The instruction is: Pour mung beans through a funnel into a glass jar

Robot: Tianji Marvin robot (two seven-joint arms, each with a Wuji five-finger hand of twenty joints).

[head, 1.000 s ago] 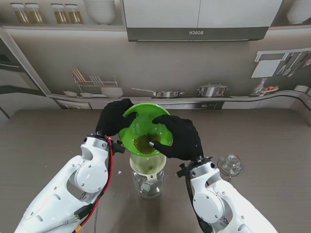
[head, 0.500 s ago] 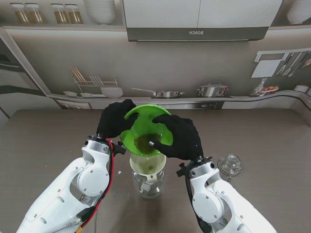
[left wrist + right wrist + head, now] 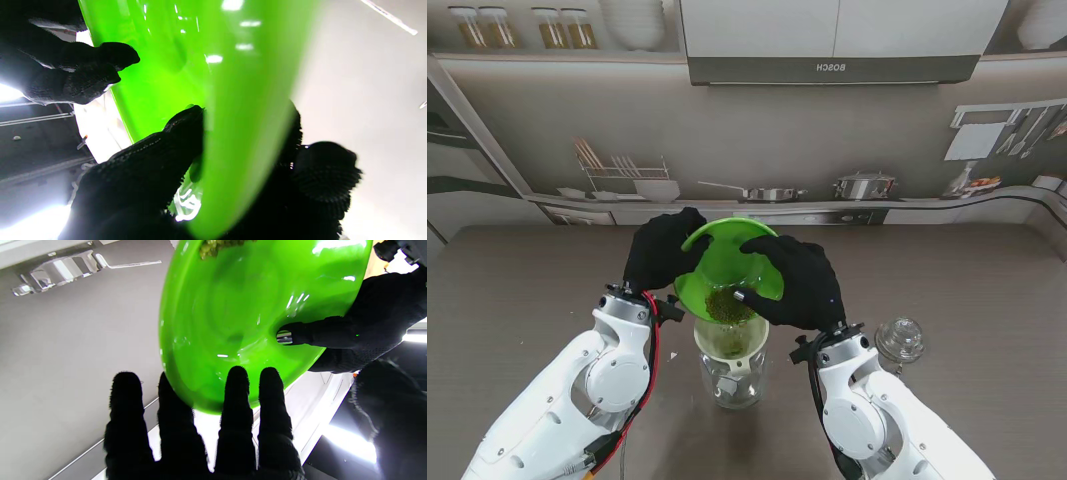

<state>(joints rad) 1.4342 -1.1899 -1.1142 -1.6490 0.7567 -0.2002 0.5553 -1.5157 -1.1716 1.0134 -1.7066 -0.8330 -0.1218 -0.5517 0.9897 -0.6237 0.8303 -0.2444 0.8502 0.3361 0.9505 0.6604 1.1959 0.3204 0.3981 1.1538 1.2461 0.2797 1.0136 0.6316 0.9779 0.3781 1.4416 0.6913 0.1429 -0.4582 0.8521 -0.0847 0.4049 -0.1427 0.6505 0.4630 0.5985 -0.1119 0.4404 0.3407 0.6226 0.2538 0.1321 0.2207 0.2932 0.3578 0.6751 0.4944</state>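
Currently both hands are on the green bowl (image 3: 727, 255), held tilted over the funnel (image 3: 730, 340). Left hand (image 3: 662, 250) grips the bowl's left rim: in the left wrist view the thumb sits inside the wall and the other fingers wrap the outside. Right hand (image 3: 799, 283) clamps the right rim, thumb tip and at least one other finger hooked inside the bowl, the rest of the fingers on the outside. Right wrist view shows its four fingers (image 3: 235, 413) spread at the bowl's rim, with the left hand's thumb visible on the inner wall.

Mung beans (image 3: 724, 303) are piled at the bowl's low edge, nearer to me, right at the lip above the funnel mouth. Some beans already lie in the funnel cone. Cannot tell whether any are falling at this instant.

Funnel is pale, seated in the mouth of the glass jar (image 3: 732, 380), which stands upright on the brown table (image 3: 517, 290) between the two forearms. Jar contents are hard to make out through the glass.

Glass lid (image 3: 900, 340) lies on the table to the right of the jar, well apart from it, just beside the right forearm
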